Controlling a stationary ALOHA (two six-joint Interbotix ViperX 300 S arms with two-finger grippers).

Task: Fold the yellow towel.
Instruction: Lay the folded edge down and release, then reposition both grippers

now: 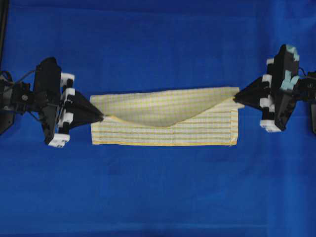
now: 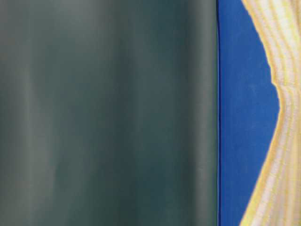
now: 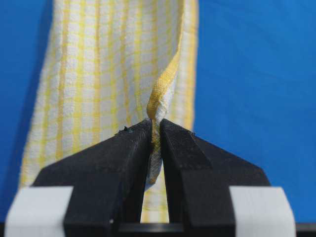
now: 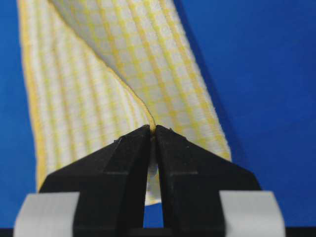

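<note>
Black fingers (image 3: 131, 163) of the left pincer (image 3: 154, 129) fill the foreground of the left wrist view, pressed together on a yellow hemmed edge of the yellow towel (image 3: 98, 74); the cloth runs away from the tips over the blue counter (image 3: 256, 98). Likewise, in the right wrist view, the right pincer (image 4: 152, 129) is clamped on a towel corner, its jaws separated only by the pinched fabric, with the towel (image 4: 113, 64) spreading away from the tips in two layers.

Seen from overhead, the left pincer (image 1: 101, 118) grips the towel's left end and the right pincer (image 1: 236, 96) grips its right end, the two pointing toward each other with the towel (image 1: 163, 123) stretched between them near the middle of the counter (image 1: 158, 44). The towel lies as a long horizontal band: its lower strip rests flat on the counter, while the upper layer, held at both ends, sags in a shallow V toward the centre and overlaps the lower strip. The left grip sits a little lower in the view than the right one.

At table level, a blurred dark grey surface (image 2: 108, 113) covers most of the frame; to its right a strip of blue (image 2: 244, 117) and a draped edge of the towel (image 2: 282, 117) are visible.
</note>
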